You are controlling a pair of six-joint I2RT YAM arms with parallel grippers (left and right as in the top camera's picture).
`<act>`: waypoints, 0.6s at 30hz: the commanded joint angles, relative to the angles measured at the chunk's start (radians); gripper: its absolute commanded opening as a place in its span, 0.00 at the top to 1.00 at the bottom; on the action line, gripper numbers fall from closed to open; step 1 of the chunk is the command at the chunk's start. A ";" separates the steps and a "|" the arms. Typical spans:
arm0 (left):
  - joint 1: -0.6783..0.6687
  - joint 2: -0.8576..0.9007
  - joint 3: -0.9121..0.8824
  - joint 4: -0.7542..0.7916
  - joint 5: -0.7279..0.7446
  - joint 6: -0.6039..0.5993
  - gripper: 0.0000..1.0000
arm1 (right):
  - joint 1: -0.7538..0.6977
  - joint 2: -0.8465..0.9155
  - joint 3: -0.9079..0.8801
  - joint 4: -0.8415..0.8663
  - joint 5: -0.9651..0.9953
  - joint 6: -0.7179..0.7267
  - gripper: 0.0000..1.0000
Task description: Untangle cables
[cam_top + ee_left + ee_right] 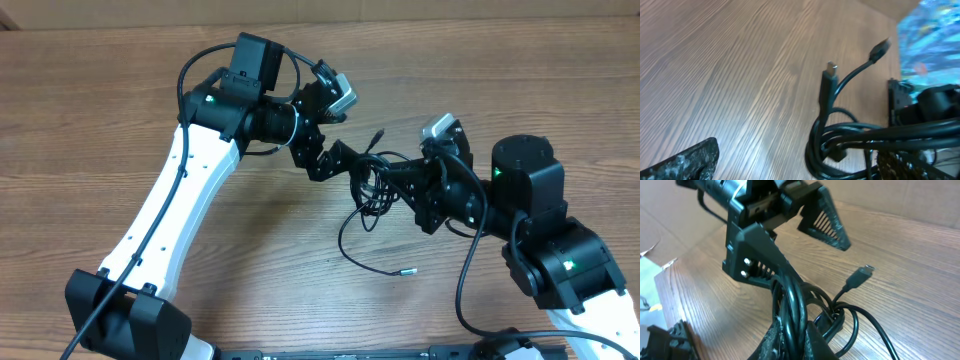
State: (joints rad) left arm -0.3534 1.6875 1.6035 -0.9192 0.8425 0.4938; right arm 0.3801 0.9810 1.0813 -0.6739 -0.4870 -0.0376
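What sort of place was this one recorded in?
Probably a robotics lab bench: a left arm and a right arm at a wood-grain table, with black cables tangled between them.

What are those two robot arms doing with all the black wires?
They are untangling a bunch of black cables above the table. The right gripper pinches the bunch; the left gripper is open, one finger against the loops. One loose strand trails away, ending in a silvery plug.
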 commanded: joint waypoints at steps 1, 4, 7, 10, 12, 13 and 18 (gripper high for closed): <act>-0.007 -0.005 0.026 -0.002 -0.118 -0.095 0.00 | 0.002 -0.004 0.020 0.019 0.043 0.050 0.92; -0.006 -0.005 0.026 -0.002 -0.141 -0.117 0.00 | -0.002 -0.004 0.020 0.023 0.053 0.066 0.92; -0.005 -0.005 0.026 -0.012 -0.148 -0.117 0.00 | -0.016 -0.005 0.020 0.023 0.086 0.101 0.93; -0.005 -0.005 0.026 -0.023 -0.156 -0.117 0.00 | -0.040 -0.005 0.020 0.035 0.085 0.142 0.93; -0.005 -0.005 0.026 -0.027 -0.185 -0.135 0.00 | -0.055 -0.005 0.020 0.048 0.082 0.156 0.94; -0.005 -0.005 0.026 -0.027 -0.201 -0.151 0.00 | -0.063 -0.005 0.020 0.056 0.082 0.171 0.94; -0.004 -0.005 0.026 -0.027 -0.294 -0.332 0.00 | -0.096 -0.027 0.020 0.128 0.055 0.254 0.96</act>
State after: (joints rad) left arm -0.3538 1.6875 1.6035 -0.9474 0.6193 0.3107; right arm 0.2993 0.9810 1.0813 -0.5846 -0.4152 0.1497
